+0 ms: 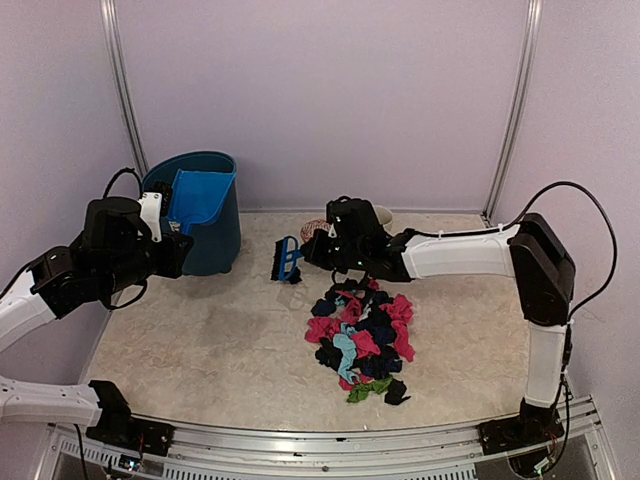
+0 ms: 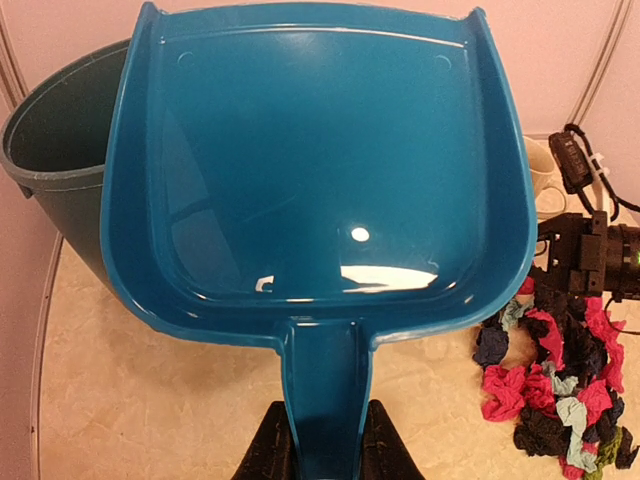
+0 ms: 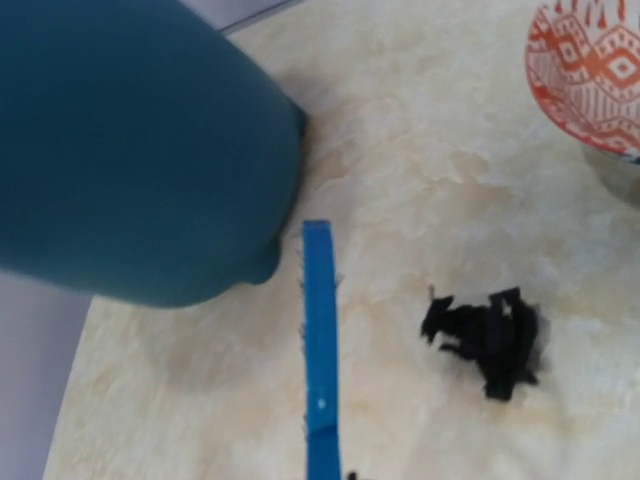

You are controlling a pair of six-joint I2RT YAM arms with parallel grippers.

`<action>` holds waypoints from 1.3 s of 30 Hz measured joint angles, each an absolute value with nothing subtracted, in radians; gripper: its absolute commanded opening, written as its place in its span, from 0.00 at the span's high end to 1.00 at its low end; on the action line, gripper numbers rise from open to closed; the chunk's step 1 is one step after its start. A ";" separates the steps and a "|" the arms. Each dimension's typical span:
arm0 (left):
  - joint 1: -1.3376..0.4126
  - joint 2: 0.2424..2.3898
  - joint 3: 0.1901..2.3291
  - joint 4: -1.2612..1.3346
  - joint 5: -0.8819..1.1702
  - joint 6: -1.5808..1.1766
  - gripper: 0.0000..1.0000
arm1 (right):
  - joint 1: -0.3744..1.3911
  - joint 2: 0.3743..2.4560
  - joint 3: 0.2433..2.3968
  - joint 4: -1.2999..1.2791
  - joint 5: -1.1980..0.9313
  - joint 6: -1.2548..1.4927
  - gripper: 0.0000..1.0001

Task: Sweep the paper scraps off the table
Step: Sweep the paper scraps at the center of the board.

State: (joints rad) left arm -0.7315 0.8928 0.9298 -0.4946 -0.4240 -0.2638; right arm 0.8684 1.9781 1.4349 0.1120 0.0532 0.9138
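Left gripper [image 2: 325, 445]: jaws closed nearly all the way on the handle of the blue dustpan [image 2: 320, 170], one finger on each side. The pan is held up off the surface, just in front of the mouth of the dark teal bin [image 1: 215, 235]. Its tray is glossy and bare, with no scrap in it.

Right gripper [image 1: 318, 250]: fully closed. The blue brush [image 1: 288, 260] sticks out straight ahead of it. The fingers themselves are outside the wrist view, so the hold on the brush is probable rather than confirmed. The brush hangs beside the bin's foot.

The paper scraps [image 1: 362, 335] lie heaped in one loose pile of pink, black, light blue and green wads, right of centre on the table [image 1: 200, 340], beneath and in front of the right arm. One black wad lies apart from the brush, toward a patterned bowl [image 3: 590, 70]. A pale mug [image 2: 540, 175] stands behind the pile.

Assessment: both tools are in hand, but neither is at the pile, and collection is not yet under way.

Next move requires:
- The dustpan brought down beside the pile, with its front lip flat on the table.
- The brush set on the far side of the scraps and drawn toward the pan.
- Both arms kept clear of the bowl and mug.
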 measured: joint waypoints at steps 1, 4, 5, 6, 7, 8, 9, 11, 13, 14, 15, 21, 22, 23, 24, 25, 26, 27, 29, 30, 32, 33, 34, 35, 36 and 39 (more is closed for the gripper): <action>-0.731 0.893 0.930 -0.495 -0.423 -0.264 1.00 | 0.862 2.003 1.449 0.122 0.047 0.923 1.00; -0.732 0.893 0.930 -0.495 -0.422 -0.264 1.00 | 0.841 2.079 1.490 0.142 0.024 0.964 1.00; -0.732 0.893 0.930 -0.495 -0.422 -0.263 1.00 | 0.834 2.104 1.499 0.154 0.017 0.980 1.00; -0.732 0.893 0.930 -0.495 -0.422 -0.264 1.00 | 0.828 2.125 1.503 0.165 0.010 0.996 1.00; -0.732 0.893 0.930 -0.495 -0.421 -0.264 1.00 | 0.825 2.141 1.503 0.171 0.003 1.011 1.00; -0.732 0.893 0.930 -0.495 -0.421 -0.264 1.00 | 0.818 2.159 1.502 0.177 -0.005 1.027 1.00; -0.732 0.893 0.930 -0.495 -0.421 -0.264 1.00 | 0.813 2.174 1.501 0.180 -0.010 1.042 1.00; -0.732 0.893 0.930 -0.495 -0.417 -0.263 1.00 | 0.804 2.187 1.485 0.189 -0.022 1.067 1.00; -0.732 0.893 0.930 -0.495 -0.414 -0.263 1.00 | 0.799 2.188 1.460 0.210 -0.028 1.084 1.00; -0.732 0.893 0.929 -0.495 -0.409 -0.262 1.00 | 0.795 2.186 1.444 0.224 -0.031 1.093 1.00; -0.732 0.893 0.929 -0.495 -0.405 -0.262 1.00 | 0.792 2.182 1.425 0.241 -0.034 1.100 1.00; -0.732 0.906 0.929 -0.495 -0.391 -0.260 1.00 | 0.775 2.092 1.250 0.320 -0.052 1.131 1.00; -0.734 0.911 0.929 -0.495 -0.390 -0.260 1.00 | 0.771 2.067 1.214 0.331 -0.056 1.135 1.00; -0.737 0.916 0.929 -0.495 -0.390 -0.260 1.00 | 0.767 2.046 1.183 0.340 -0.059 1.139 1.00; -0.741 0.921 0.929 -0.495 -0.390 -0.260 1.00 | 0.762 2.017 1.140 0.352 -0.060 1.143 1.00; -0.746 0.926 0.929 -0.495 -0.390 -0.260 1.00 | 0.757 1.985 1.097 0.358 -0.062 1.146 1.00; -0.759 0.931 0.930 -0.496 -0.395 -0.260 1.00 | 0.754 1.954 1.057 0.362 -0.063 1.147 1.00; -0.774 0.936 0.930 -0.497 -0.400 -0.261 1.00 | 0.750 1.924 1.021 0.364 -0.063 1.147 1.00; -0.817 0.947 0.930 -0.502 -0.414 -0.268 1.00 | 0.749 1.866 0.958 0.368 -0.064 1.146 1.00; -0.839 0.953 0.931 -0.505 -0.421 -0.274 1.00 | 0.749 1.841 0.933 0.368 -0.064 1.146 1.00; -0.897 0.975 0.935 -0.511 -0.443 -0.293 1.00 | 0.749 1.781 0.875 0.375 -0.068 1.144 1.00; -0.928 0.991 0.936 -0.514 -0.452 -0.311 1.00 | 0.749 1.753 0.851 0.375 -0.070 1.143 1.00; -0.945 1.002 0.936 -0.516 -0.455 -0.323 1.00 | 0.749 1.728 0.834 0.374 -0.073 1.139 1.00; -0.969 1.018 0.936 -0.522 -0.459 -0.343 1.00 | 0.749 1.705 0.823 0.373 -0.075 1.134 1.00; -0.984 1.031 0.936 -0.527 -0.462 -0.362 1.00 | 0.749 1.682 0.817 0.372 -0.078 1.126 1.00; -1.012 1.061 0.925 -0.531 -0.471 -0.417 1.00 | 0.749 1.613 0.812 0.361 -0.081 1.094 1.00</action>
